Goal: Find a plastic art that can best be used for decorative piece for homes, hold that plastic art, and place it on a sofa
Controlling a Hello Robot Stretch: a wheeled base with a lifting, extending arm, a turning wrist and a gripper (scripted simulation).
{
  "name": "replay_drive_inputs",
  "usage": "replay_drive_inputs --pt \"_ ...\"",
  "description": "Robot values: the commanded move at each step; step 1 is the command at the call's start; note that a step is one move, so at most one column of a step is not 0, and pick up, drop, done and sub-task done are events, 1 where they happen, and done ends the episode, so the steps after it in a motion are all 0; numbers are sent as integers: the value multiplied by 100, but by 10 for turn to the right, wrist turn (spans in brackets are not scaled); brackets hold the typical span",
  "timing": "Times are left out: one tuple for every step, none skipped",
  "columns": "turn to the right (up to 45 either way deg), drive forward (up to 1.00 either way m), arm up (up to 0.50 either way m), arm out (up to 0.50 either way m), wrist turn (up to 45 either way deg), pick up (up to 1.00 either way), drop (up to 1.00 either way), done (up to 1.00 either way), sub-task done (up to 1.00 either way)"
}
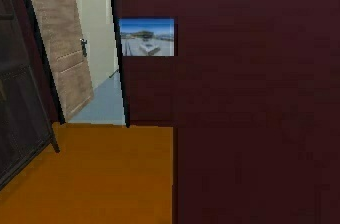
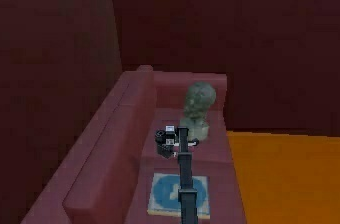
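**Bust on sofa seat, arm reached out beside it**

Arm side view, nearest first: the dark square bar of the arm (image 2: 186,185) rises from the bottom edge, crossing a flat blue square pad with a pale border (image 2: 166,193) that lies on the seat.

Left to right:
- The dusky-red upholstered sofa (image 2: 108,130) runs away along the dark maroon wall (image 2: 258,50), backrest on the left, seat on the right.
- The hand (image 2: 166,141) sits at the arm's far end, left of the two white marker squares, low over the seat cushion.
- The grey-green sculpted bust (image 2: 200,105), the likely plastic art, stands upright on the seat just right of and beyond the hand. Contact between the two cannot be resolved.
- Bare orange floor (image 2: 298,180).

Hand state: cannot tell whether the fingers are spread or pressed together. Since the bust rests on the cushion rather than hanging free, I cannot tell whether the hand holds anything.

Judgement: the bust is upright and supported by the seat, which fits the placing step at or near its end. The arm is extended level and straight out, wrist turned toward the view's left.

Forward view, left to right: dark shelving unit (image 1: 3,100), brown wooden door (image 1: 63,55) ajar, small framed landscape picture (image 1: 147,40) on the wall.
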Motion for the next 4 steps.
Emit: replay_drive_inputs --pt "0 0 0 0 0 0 100 0 0" --pt "0 0 10 0 0 0 0 0 0" --pt "0 0 0 -8 0 0 0 0 0" --pt "0 0 0 0 0 0 0 100 0"
